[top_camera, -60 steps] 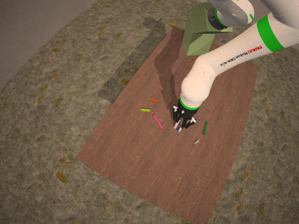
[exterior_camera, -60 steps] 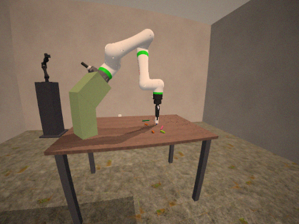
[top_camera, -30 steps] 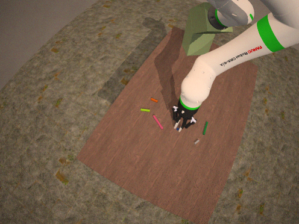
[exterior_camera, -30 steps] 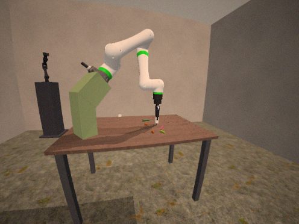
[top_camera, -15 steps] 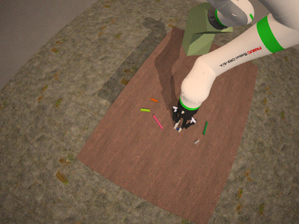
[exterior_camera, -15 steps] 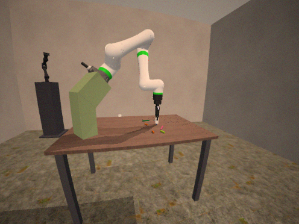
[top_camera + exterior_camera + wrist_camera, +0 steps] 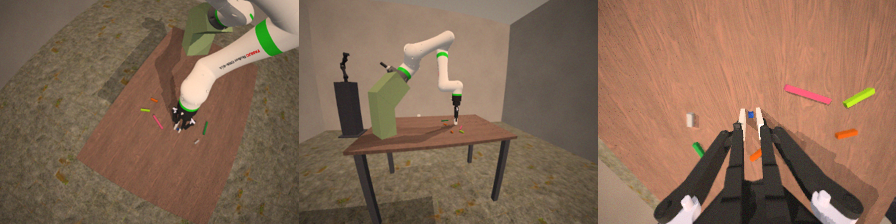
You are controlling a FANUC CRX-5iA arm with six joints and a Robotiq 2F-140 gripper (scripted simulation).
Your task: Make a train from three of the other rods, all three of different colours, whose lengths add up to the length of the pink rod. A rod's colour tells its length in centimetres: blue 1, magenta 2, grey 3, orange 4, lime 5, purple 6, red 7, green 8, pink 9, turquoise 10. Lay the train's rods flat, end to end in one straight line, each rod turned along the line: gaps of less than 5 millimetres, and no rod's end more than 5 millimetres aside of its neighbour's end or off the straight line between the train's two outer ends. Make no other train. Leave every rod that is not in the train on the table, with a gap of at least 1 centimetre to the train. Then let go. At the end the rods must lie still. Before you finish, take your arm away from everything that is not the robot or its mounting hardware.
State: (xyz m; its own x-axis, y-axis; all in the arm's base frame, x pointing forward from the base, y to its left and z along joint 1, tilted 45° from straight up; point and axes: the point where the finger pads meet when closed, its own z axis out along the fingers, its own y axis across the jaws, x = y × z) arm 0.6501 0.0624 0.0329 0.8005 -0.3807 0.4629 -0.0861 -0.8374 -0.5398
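Observation:
My gripper (image 7: 178, 129) points straight down over the middle of the wooden table. Its fingers stand narrowly apart, with a visible gap between them. In the wrist view a small blue rod (image 7: 750, 114) lies in that gap between the fingertips, and it looks narrower than the gap. The pink rod (image 7: 157, 121) lies to the right of the gripper, with the lime rod (image 7: 145, 110) and an orange rod (image 7: 154, 99) beyond it. The green rod (image 7: 205, 127) and the grey rod (image 7: 196, 141) lie to the left. In the wrist view a second orange piece (image 7: 755, 155) shows under the fingers.
The arm's olive-green base block (image 7: 199, 30) stands at the far end of the table. The arm's shadow falls across the table between the base and the gripper. A dark pedestal (image 7: 348, 109) stands on the floor away from the table.

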